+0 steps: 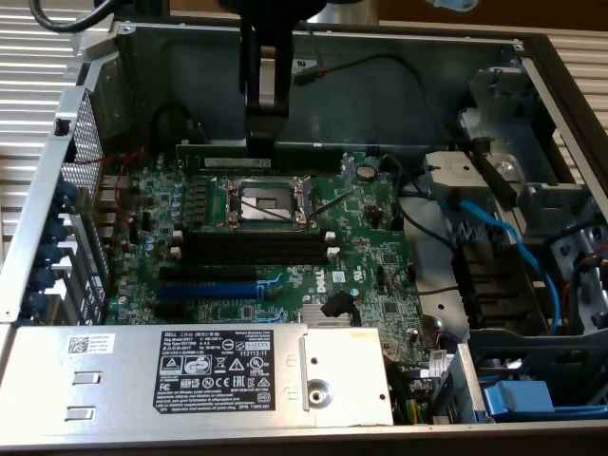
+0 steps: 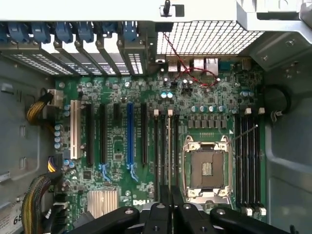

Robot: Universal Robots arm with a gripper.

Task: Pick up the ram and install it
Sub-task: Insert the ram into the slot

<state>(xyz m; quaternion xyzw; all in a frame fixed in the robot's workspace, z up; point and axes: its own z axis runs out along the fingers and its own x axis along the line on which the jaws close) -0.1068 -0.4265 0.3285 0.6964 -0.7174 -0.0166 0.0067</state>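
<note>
My gripper point(image 1: 261, 142) hangs over the open computer case, above the motherboard point(image 1: 380, 256) and behind the CPU socket point(image 1: 266, 199) in the exterior view. Its jaws are shut on the ram point(image 1: 214, 152), a long thin green stick lying level at the fingertips. The wrist view shows the ram point(image 2: 169, 156) edge-on as a pale thin line. It runs out from the gripper point(image 2: 170, 197) along the black memory slots point(image 2: 162, 156) beside the socket point(image 2: 205, 168). It is still above the board. The black memory slots point(image 1: 256, 245) with white end clips lie in front of the socket.
A blue expansion slot point(image 1: 204, 288) sits in front of the memory slots. The silver power supply box point(image 1: 190, 375) fills the front. Blue cables point(image 1: 494, 228) and a drive cage stand at the exterior view's right. Metal case walls point(image 1: 47, 209) enclose the board.
</note>
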